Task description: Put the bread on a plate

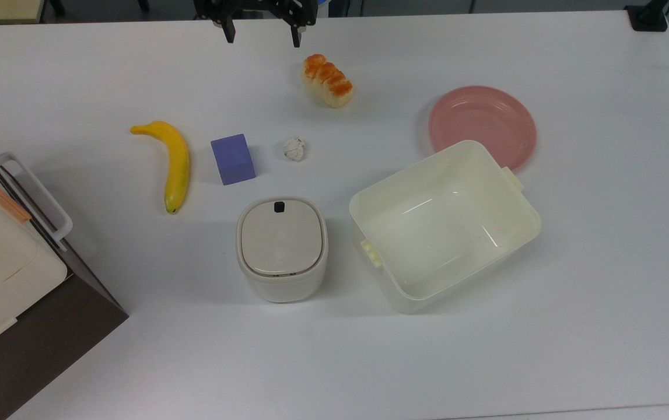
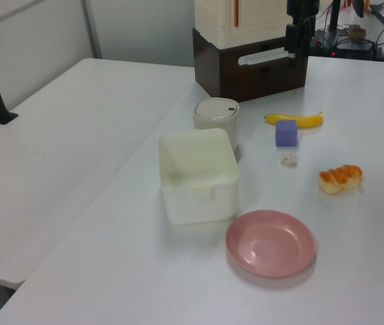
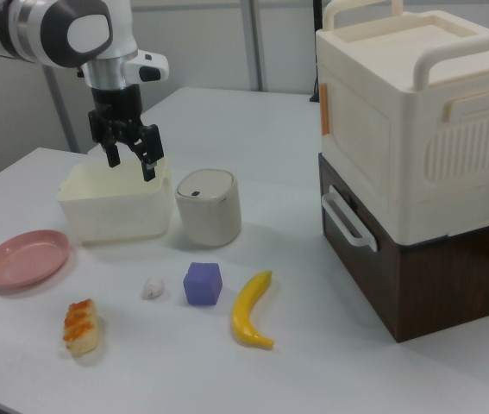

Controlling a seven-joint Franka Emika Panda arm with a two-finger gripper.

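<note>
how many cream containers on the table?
2: an open cream rectangular plastic tub beside the round pink plate, and a lidded cream canister at the top view's left of the tub.

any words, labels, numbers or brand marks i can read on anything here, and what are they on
No readable text on anything.
Lidded cream container: a small dark mark on its lid, not legible as a letter or sign.
Large cream and brown box: ribbed panel and handles, no lettering visible.
Bread, plate, banana, purple block, cream tub: all unmarked.
</note>
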